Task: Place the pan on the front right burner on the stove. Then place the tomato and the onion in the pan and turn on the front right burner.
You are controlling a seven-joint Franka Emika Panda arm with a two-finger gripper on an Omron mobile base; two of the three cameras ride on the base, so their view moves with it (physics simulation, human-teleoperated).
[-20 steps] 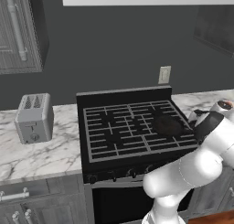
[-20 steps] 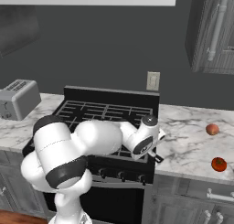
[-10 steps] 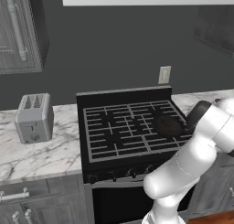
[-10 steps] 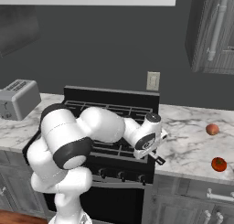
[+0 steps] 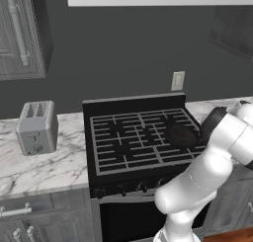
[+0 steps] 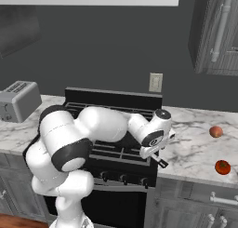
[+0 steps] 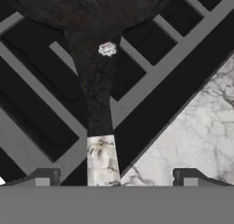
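- The gripper (image 7: 114,175) has just let go: a second ago its jaws were closed on the handle of the pan (image 7: 98,109), and now the two fingertips stand wide apart, one on each side of the handle end, not touching it.
- This means, I judge, that the first step is finished. The pan (image 5: 181,135) rests on the grate at the near right part of the stove (image 5: 104,152), where the front right burner is, and its handle reaches out toward the marble counter (image 7: 201,122) on the right.
- In the right base view the arm bends low across the front of the stove (image 6: 116,150), with the hand (image 6: 155,137) at the stove's right edge and pointing down at the handle end. The elbow has also swung since a second ago.
- Farther to the right, on the counter, the tomato (image 6: 222,167) lies nearer and the onion (image 6: 215,131) lies behind it, apart from each other and well apart from the pan. Neither is in the pan yet.
- I think the next thing is to lift the hand clear and go for one of these two.
- On the far left of the counter stands a toaster (image 5: 36,127).
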